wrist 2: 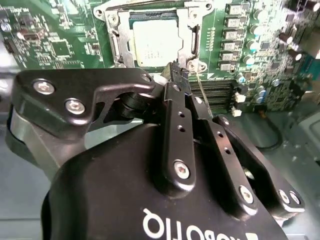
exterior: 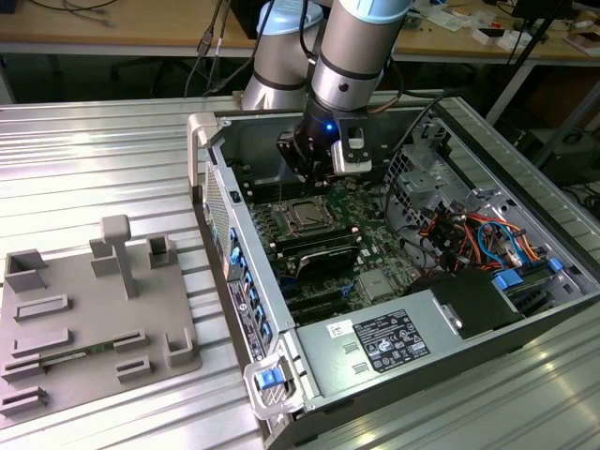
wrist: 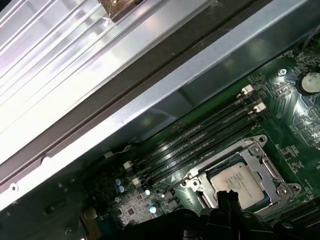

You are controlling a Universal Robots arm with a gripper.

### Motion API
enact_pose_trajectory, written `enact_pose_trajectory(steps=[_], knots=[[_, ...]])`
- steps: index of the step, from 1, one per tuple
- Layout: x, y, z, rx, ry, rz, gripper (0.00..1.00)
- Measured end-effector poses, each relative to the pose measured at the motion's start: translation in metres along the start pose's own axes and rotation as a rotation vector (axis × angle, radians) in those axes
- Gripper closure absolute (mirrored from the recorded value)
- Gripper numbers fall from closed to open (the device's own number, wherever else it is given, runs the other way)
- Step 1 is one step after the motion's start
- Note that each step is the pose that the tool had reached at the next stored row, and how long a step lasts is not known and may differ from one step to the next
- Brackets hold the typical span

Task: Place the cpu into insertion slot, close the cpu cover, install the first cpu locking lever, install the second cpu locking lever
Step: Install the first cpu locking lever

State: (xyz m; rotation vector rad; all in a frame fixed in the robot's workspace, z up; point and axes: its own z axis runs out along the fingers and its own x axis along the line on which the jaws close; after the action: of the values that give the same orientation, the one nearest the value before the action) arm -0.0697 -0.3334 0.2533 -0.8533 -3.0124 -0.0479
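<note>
— Hand first: how are its fingers sitting?

— They are pressing together at the tips, right at one corner of the insertion slot in both wrist views. Whether they are pinching anything, or touching the slot, I cannot tell. A thin metal rod is running close beside the fingertips.

— And where is the cpu lying?

— The cpu is sitting flat in the slot with its pale metal top facing up. The cpu cover is lying down around it, framing that top.

— Is any writing showing?

— White lettering is showing upside down on the hand's black body in the second wrist view. In the exterior view a white printed label is sitting on the grey power supply box at the near end of the open computer case. Small white markings are running across the green motherboard, too fine to make out.

— What else is lying around the slot?

— Long black memory slots are lying alongside it. The case is resting on a ribbed metal bench, and a grey tray of fixtures is sitting to the exterior view's left of the case.
</note>
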Motion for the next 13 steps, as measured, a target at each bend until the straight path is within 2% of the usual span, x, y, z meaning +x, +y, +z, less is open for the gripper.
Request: enact_pose_trajectory(steps=[3,6,9,12,13], knots=[[0.0,0.0,0.0,0.0011,0.0015,-0.058,0.89],[0.0,0.0,0.0,0.0029,0.0042,-0.159,0.89],[0.0,0.0,0.0,0.0039,0.0056,-0.212,0.89],[0.0,0.0,0.0,0.004,0.0057,-0.213,0.89],[0.0021,-0.0013,0.0001,0.0035,0.006,-0.213,0.89]])
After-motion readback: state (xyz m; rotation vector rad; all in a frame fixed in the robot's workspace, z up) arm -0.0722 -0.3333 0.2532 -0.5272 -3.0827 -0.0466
